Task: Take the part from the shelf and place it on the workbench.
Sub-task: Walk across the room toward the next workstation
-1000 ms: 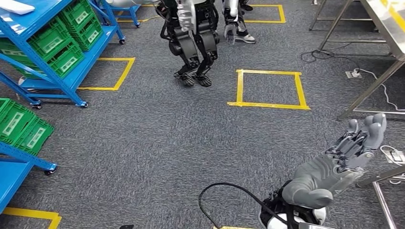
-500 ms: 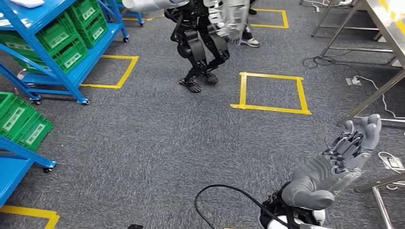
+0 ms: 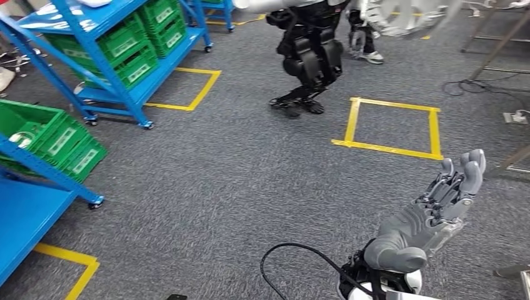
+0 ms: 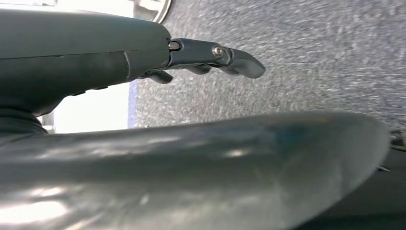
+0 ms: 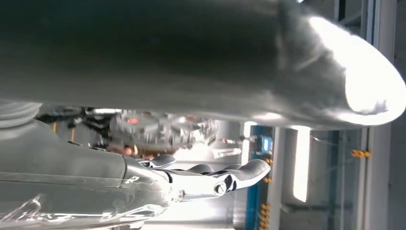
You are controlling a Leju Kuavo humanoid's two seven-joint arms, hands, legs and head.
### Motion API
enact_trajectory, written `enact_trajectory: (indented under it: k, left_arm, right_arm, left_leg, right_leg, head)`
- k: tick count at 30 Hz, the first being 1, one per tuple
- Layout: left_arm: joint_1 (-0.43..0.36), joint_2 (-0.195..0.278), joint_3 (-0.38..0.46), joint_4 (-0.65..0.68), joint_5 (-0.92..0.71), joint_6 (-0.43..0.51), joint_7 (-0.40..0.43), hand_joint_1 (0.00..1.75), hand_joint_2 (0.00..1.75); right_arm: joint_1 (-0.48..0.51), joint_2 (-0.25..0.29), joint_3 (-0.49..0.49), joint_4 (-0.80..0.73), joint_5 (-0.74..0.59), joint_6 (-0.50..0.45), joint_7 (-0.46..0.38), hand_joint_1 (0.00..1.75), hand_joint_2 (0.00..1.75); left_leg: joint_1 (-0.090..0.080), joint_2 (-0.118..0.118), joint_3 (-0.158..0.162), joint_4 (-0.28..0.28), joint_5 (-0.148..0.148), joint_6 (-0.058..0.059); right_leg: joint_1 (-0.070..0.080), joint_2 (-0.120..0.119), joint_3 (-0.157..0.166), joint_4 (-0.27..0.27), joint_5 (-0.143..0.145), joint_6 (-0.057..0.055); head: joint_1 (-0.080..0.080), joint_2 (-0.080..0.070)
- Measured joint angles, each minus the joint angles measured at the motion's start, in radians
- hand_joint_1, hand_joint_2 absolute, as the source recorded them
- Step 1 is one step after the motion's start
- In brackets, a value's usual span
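My right hand (image 3: 431,219) hangs low at the right in the head view, palm up, fingers stretched and apart, holding nothing. In the right wrist view its fingers (image 5: 210,179) lie straight under the thick thumb, with nothing between them. My left hand (image 4: 143,57) has its dark fingers (image 4: 225,55) extended over grey carpet and grips nothing. Blue shelves (image 3: 75,37) with green bins (image 3: 134,44) stand at the left. A nearer green bin (image 3: 50,134) holds something pale that I cannot make out. A white object (image 3: 94,2) lies on the top shelf.
Another humanoid robot (image 3: 309,56) stands on the carpet ahead, with a blurred silver-white thing (image 3: 400,19) beside it. A person's shoe (image 3: 373,57) is behind it. Yellow tape squares (image 3: 390,128) mark the floor. Metal bench legs (image 3: 500,31) and cables (image 3: 475,87) are at the far right.
The whole picture has shifted right: the camera has turned toward the shelves, which are now nearer. The other robot has stepped. My right hand keeps the same spread pose.
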Motion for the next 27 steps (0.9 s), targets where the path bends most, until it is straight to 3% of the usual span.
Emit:
enact_trajectory:
  k: [2,3,4,6,8,10,12,14,16,17,18,19,21,23,25,26,27]
  left_arm:
    - [0.001,0.0,0.0,0.0,0.0,0.0,0.001,0.0,0.0]
    - [0.002,0.001,0.0,0.0,0.0,0.0,0.001,0.0,0.0]
    - [0.002,0.001,0.0,0.0,0.0,0.0,0.001,0.0,0.0]
    - [0.001,0.0,0.0,0.0,0.0,0.0,0.001,0.0,0.0]
    - [-0.001,0.0,0.0,0.0,-0.001,0.0,0.001,0.0,0.0]
    - [0.0,-0.001,0.0,0.0,-0.001,0.0,0.001,0.0,0.0]
    - [0.002,0.0,0.0,0.0,-0.002,0.0,0.001,0.0,0.0]
    - [0.001,0.0,0.0,0.0,-0.002,0.0,0.001,0.0,0.0]
    - [0.001,0.0,0.0,0.0,0.005,0.0,-0.004,0.0,0.0]
    - [0.002,0.001,0.001,0.0,0.01,0.001,-0.009,0.0,0.0]
    - [0.002,0.001,0.001,0.0,0.016,0.001,-0.014,0.0,0.0]
    - [0.002,0.002,0.002,0.0,0.019,0.002,-0.018,0.0,0.0]
    - [0.001,0.002,0.003,0.0,0.023,0.002,-0.023,0.0,0.0]
    - [0.0,0.002,0.003,0.0,0.024,0.002,-0.025,0.0,0.0]
    - [0.002,0.003,0.004,0.0,0.025,0.002,-0.025,0.0,0.0]
    - [0.003,0.003,0.004,0.0,0.025,0.002,-0.025,0.0,0.0]
    - [0.003,0.003,0.004,0.0,0.026,0.002,-0.025,0.0,0.0]
  right_arm:
    - [0.0,0.0,0.0,0.002,0.0,0.0,0.001,0.0,0.0]
    - [0.0,-0.001,0.0,0.003,0.0,0.0,0.001,0.0,0.0]
    - [0.0,-0.001,0.001,0.003,0.0,0.0,0.001,0.0,0.0]
    - [-0.001,-0.001,0.001,0.003,0.0,0.0,0.001,0.0,0.0]
    - [-0.002,-0.002,0.002,0.003,0.001,0.0,0.002,0.0,0.0]
    - [-0.006,-0.003,0.004,0.003,0.002,0.0,0.003,0.0,0.0]
    - [-0.009,-0.003,0.007,0.003,0.004,0.0,0.005,0.0,0.0]
    - [-0.01,-0.004,0.009,0.004,0.005,0.0,0.006,0.0,0.0]
    - [-0.009,-0.006,0.01,0.007,0.006,0.0,0.007,0.0,0.0]
    - [-0.009,-0.007,0.01,0.008,0.005,0.0,0.008,0.0,0.0]
    - [-0.01,-0.007,0.011,0.01,0.005,0.0,0.008,0.0,0.0]
    - [-0.01,-0.008,0.012,0.011,0.004,0.0,0.008,0.0,0.0]
    - [-0.011,-0.008,0.014,0.012,0.004,0.0,0.008,0.0,0.0]
    - [-0.012,-0.009,0.017,0.012,0.004,0.0,0.008,0.0,0.0]
    - [-0.014,-0.009,0.018,0.013,0.003,0.0,0.008,0.0,0.0]
    - [-0.016,-0.009,0.019,0.013,0.003,0.0,0.008,0.0,0.0]
    - [-0.017,-0.009,0.019,0.013,0.003,0.0,0.008,0.0,0.0]
  left_leg:
    - [0.0,0.008,-0.035,0.065,-0.008,-0.002]
    - [0.0,0.011,-0.027,0.049,0.012,-0.002]
    - [0.0,0.02,0.001,-0.004,0.046,-0.001]
    - [-0.004,0.073,0.071,-0.134,0.101,0.004]
    - [-0.009,0.107,0.105,-0.202,0.114,0.015]
    - [-0.009,0.085,0.105,-0.209,0.113,0.027]
    - [-0.005,0.059,0.107,-0.211,0.116,0.037]
    - [-0.001,0.033,0.108,-0.212,0.118,0.047]
    - [-0.001,0.004,0.108,-0.212,0.118,0.051]
    - [-0.001,-0.011,0.108,-0.212,0.118,0.052]
    - [0.0,-0.027,0.109,-0.212,0.118,0.052]
    - [0.0,-0.042,0.111,-0.212,0.118,0.051]
    - [0.001,-0.073,0.112,-0.209,0.117,0.043]
    - [0.003,-0.097,0.108,-0.209,0.12,0.029]
    - [0.007,-0.116,0.102,-0.214,0.126,0.015]
    - [0.007,-0.112,0.1,-0.214,0.125,0.009]
    - [0.005,-0.093,0.093,-0.204,0.117,0.004]
  right_leg:
    - [0.0,-0.027,0.001,0.0,-0.003,-0.001]
    - [0.0,-0.04,0.003,0.0,-0.004,-0.001]
    - [0.0,-0.052,0.006,0.0,-0.006,0.001]
    - [0.005,-0.071,0.012,0.002,-0.012,0.008]
    - [0.013,-0.091,0.018,0.002,-0.019,0.018]
    - [0.015,-0.111,0.026,-0.001,-0.024,0.028]
    - [0.01,-0.082,0.022,0.021,-0.044,0.04]
    - [0.006,-0.024,-0.023,0.122,-0.1,0.049]
    - [0.005,-0.001,-0.09,0.253,-0.152,0.051]
    - [0.005,0.002,-0.109,0.283,-0.153,0.05]
    - [0.005,0.004,-0.11,0.275,-0.136,0.049]
    - [0.003,0.009,-0.092,0.231,-0.103,0.047]
    - [-0.004,0.05,-0.032,0.096,-0.037,0.046]
    - [-0.009,0.09,0.004,0.02,-0.014,0.043]
    - [-0.007,0.084,0.008,0.012,-0.014,0.032]
    - [-0.007,0.072,0.009,0.01,-0.012,0.025]
    - [-0.007,0.059,0.011,0.006,-0.01,0.018]
  head:
    - [0.0,0.0]
    - [0.0,0.0]
    - [0.0,0.0]
    - [-0.002,0.0]
    - [-0.001,0.0]
    - [0.001,0.0]
    - [0.003,0.0]
    - [0.008,0.0]
    - [0.01,0.0]
    - [0.01,0.0]
    - [0.01,0.0]
    - [0.01,0.0]
    - [0.011,0.0]
    - [0.01,0.0]
    - [0.01,0.0]
    - [0.009,0.0]
    - [0.005,0.0]
